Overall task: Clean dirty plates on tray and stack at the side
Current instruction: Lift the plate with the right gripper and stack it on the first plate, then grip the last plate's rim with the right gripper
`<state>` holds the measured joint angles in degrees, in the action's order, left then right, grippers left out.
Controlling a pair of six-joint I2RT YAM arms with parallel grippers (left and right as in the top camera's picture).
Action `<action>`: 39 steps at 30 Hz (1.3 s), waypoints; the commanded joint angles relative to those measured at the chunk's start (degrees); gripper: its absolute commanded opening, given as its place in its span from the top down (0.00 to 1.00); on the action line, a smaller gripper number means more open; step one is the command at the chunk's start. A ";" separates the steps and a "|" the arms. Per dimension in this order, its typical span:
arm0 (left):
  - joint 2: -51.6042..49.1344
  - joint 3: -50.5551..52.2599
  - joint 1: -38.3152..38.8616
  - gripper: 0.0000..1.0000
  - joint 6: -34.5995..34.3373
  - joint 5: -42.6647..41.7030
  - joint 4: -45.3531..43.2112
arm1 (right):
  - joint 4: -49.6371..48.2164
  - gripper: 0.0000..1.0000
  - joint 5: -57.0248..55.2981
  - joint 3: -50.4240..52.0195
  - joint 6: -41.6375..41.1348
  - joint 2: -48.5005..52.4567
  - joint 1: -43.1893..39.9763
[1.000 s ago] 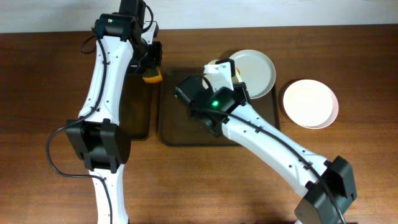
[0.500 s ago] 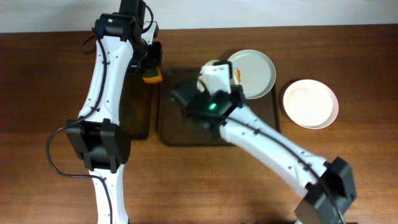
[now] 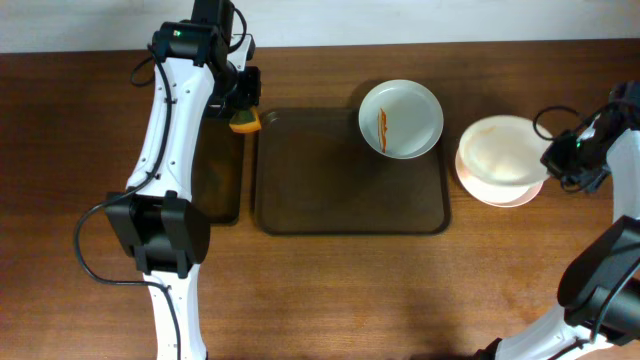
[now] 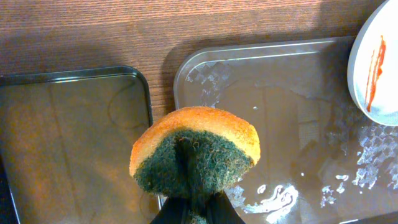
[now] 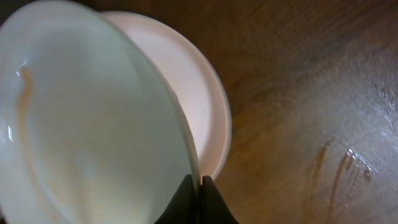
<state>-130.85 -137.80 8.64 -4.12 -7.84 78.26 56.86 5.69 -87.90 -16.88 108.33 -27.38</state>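
One white plate (image 3: 401,118) with an orange-red smear lies at the far right corner of the dark brown tray (image 3: 320,190); it also shows in the left wrist view (image 4: 379,62). My right gripper (image 3: 553,160) is shut on the rim of a second plate (image 3: 493,148), faintly smeared, and holds it tilted just over a third plate (image 3: 508,194) on the table right of the tray. In the right wrist view the jaws (image 5: 199,185) pinch the held plate (image 5: 93,124) above the lower plate (image 5: 202,99). My left gripper (image 3: 243,112) is shut on an orange-and-green sponge (image 4: 196,149) above the tray's far left corner.
A narrower black tray (image 3: 215,170) lies left of the brown tray, under my left arm. The brown tray's surface (image 4: 280,130) is wet and shiny. Bare wooden table lies at the front and around the stacked plates.
My right arm has swung from over the tray to the right side, carrying a plate to above the plate on the table. The left arm and sponge have not moved.
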 commanded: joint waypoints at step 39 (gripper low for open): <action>-3.96 -0.57 0.61 1.00 -0.57 0.17 -1.25 | -5.07 0.33 1.09 -13.00 18.10 14.97 42.47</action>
<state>-134.87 -137.80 9.15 -4.12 -7.86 77.01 52.29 8.75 -100.33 -8.84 120.84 14.94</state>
